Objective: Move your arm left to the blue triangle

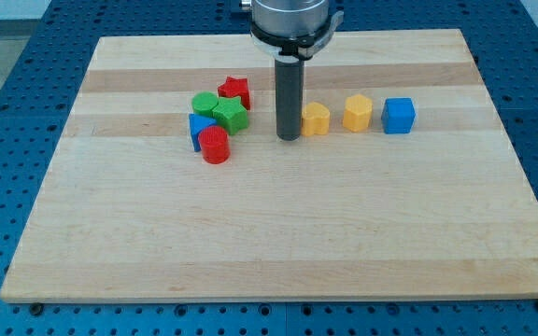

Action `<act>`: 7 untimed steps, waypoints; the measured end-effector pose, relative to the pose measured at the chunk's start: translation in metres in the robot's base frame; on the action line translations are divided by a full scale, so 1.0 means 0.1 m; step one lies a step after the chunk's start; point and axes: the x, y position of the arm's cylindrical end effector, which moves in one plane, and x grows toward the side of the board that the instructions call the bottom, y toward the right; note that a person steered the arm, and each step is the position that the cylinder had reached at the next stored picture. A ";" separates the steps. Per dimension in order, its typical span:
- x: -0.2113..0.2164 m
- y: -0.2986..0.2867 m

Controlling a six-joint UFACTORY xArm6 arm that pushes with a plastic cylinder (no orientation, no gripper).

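The blue triangle (197, 127) lies at the left of a tight cluster, partly hidden behind the red cylinder (215, 146). The cluster also holds a green cylinder (205, 103), a green star (231, 115) and a red star (235, 90). My tip (290, 138) rests on the board to the right of this cluster, right beside the left side of a yellow block (317, 119). The green star and the red cylinder lie between my tip and the blue triangle.
A second yellow block (358, 113) and a blue cube (399, 116) stand in a row to the right of the first yellow block. The wooden board (269, 233) sits on a blue perforated table.
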 end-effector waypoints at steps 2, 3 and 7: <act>-0.05 0.26; -0.06 0.38; 1.09 -0.74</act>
